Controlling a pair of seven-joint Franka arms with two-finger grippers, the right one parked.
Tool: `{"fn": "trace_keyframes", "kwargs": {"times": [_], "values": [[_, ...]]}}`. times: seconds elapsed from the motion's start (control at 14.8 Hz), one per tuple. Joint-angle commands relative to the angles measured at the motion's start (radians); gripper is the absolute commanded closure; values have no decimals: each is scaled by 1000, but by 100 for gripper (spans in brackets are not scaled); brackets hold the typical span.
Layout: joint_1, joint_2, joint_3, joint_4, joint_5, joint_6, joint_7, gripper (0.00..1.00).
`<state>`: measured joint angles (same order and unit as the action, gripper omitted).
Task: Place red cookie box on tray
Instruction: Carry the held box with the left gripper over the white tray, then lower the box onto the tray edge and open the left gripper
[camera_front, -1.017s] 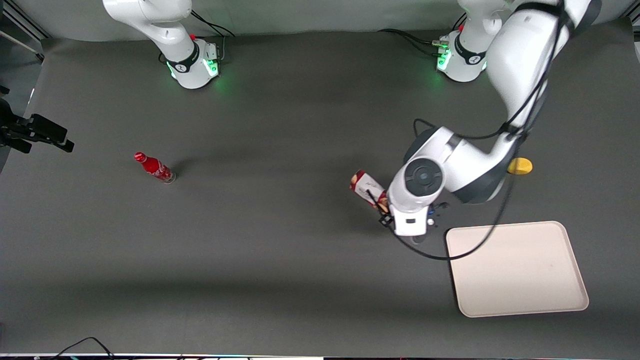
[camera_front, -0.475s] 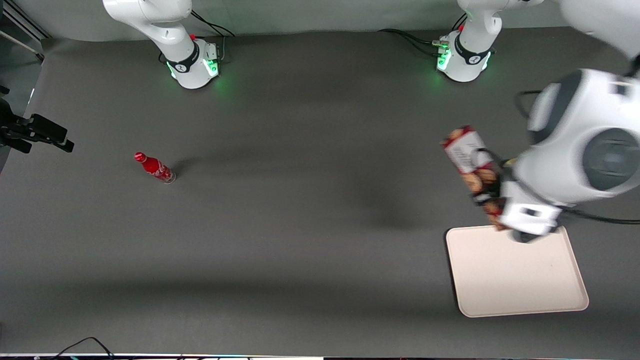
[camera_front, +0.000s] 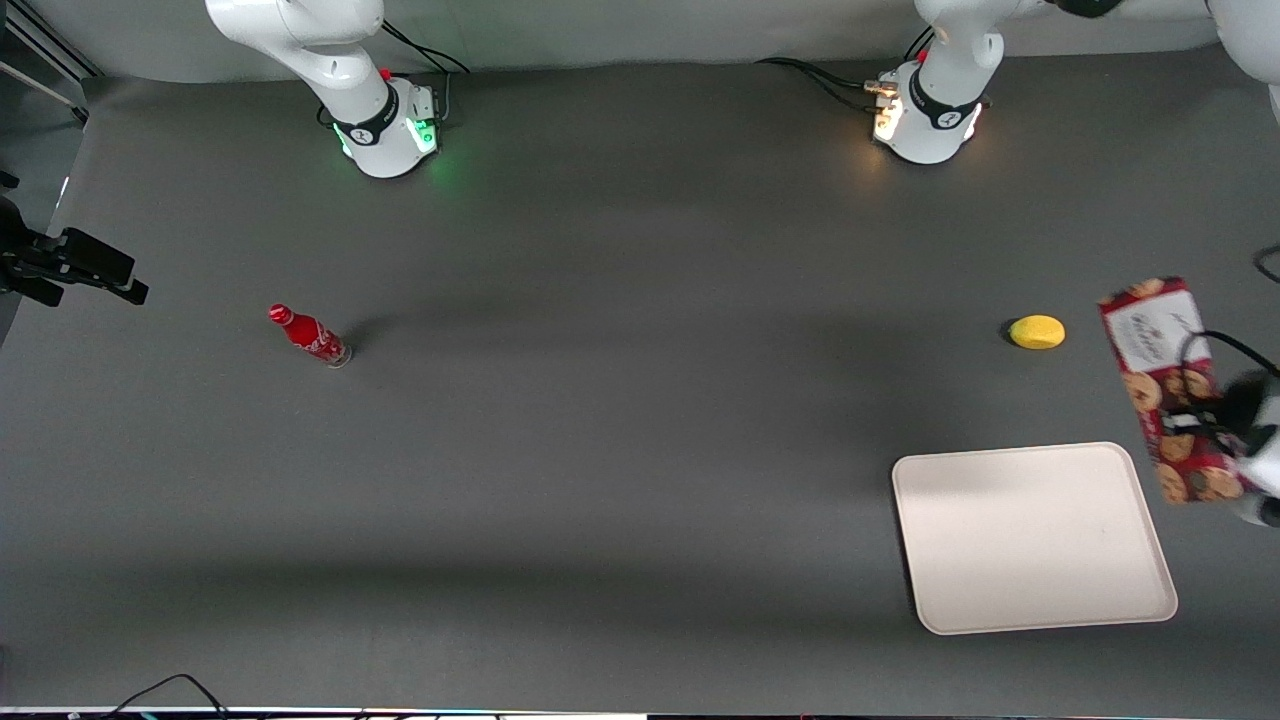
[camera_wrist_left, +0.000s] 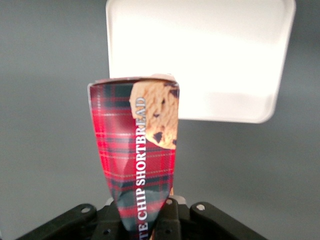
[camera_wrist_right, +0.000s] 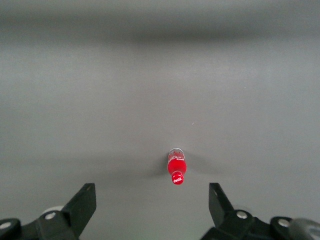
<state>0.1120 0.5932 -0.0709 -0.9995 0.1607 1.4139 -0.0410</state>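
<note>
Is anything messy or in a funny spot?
Nothing is spilled or broken. The red cookie box hangs in the air, held by the gripper, beside the tray, not on it. The tray holds nothing yet.

We are seeing a dark grey counter (camera_front: 600, 480) spreading wide, a pale wall (camera_front: 640, 30) running along its edge, soft shadow bands lying across the matte surface

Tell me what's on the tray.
Nothing shows on the tray; its whole surface is visible. The gripper holds the red cookie box up in the air, off the tray.
</note>
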Motion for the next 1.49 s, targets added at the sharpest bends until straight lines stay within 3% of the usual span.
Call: {"fn": "trace_keyframes", "kwargs": {"times": [0.0, 0.47, 0.88, 0.95, 1.02, 1.42], "values": [[-6, 108, 100, 33, -46, 146, 164, 100], [21, 348, 115, 30, -58, 494, 214, 100], [46, 419, 180, -1, -56, 657, 289, 100], [46, 422, 181, -2, -55, 668, 291, 40], [46, 419, 180, -10, -58, 668, 291, 0], [52, 383, 180, 15, -93, 533, 288, 0]]}}
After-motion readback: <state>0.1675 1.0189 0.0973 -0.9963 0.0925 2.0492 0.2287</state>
